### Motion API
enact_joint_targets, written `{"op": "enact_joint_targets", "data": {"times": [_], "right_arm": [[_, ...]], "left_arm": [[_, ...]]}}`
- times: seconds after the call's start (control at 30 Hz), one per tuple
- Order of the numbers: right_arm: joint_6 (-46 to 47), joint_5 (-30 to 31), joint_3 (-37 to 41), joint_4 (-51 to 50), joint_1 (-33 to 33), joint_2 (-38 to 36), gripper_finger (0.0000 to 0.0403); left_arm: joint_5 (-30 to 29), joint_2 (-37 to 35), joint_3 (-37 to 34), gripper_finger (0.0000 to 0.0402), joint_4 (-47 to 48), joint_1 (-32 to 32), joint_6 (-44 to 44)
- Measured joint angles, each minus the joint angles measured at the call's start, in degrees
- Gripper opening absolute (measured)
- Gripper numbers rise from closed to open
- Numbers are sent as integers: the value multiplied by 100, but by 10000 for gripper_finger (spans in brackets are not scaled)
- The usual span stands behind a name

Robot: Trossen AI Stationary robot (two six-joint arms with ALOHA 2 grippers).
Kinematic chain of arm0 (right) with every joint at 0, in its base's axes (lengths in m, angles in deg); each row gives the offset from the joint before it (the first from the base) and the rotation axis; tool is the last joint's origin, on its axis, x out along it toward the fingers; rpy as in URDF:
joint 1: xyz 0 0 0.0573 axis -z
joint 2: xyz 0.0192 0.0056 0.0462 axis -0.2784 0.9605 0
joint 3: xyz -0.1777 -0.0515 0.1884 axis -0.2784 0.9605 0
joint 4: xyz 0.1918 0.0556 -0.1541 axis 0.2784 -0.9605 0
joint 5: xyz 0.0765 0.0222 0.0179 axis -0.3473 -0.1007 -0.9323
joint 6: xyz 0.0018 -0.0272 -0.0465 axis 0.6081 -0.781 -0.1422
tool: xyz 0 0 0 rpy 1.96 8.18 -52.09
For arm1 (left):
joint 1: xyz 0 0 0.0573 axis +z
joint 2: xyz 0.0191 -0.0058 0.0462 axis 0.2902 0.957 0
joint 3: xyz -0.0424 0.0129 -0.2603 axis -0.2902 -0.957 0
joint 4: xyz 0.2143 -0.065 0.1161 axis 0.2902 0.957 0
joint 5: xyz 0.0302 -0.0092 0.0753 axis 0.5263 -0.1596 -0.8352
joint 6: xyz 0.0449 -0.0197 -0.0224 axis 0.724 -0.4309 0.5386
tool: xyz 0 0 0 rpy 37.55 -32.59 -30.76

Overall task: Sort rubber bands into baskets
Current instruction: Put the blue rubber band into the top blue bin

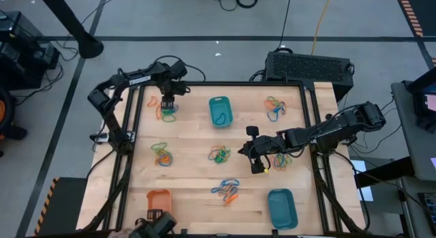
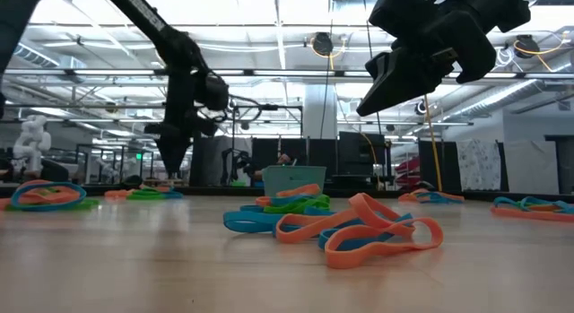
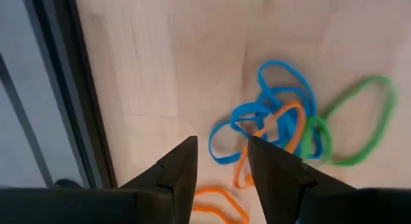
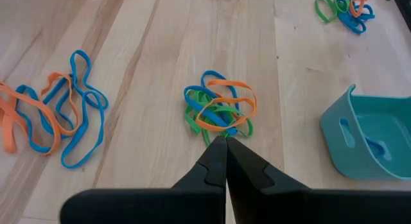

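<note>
Item: far-left cluster of rubber bands (image 3: 282,121) — left gripper (image 3: 221,166) half open, empty, directly above; I drop straight, pinching one strand only — right gripper (image 4: 225,150) shut, empty, mid-table.

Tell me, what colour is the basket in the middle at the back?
Teal-blue basket, clearest in the high view.

Pale lettering glimpsed on left arm (image 1: 138,79) upper link in high view, reading TROSSEN; nothing legible on baskets, table or room equipment.
</note>
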Motion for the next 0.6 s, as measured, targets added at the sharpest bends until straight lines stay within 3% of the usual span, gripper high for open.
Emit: {"op": "enact_joint_targets", "data": {"times": [0.6], "right_arm": [[-48, 2, 0, -11, 0, 0, 0]], "left_arm": [[183, 559, 0, 146, 21, 10, -15]]}}
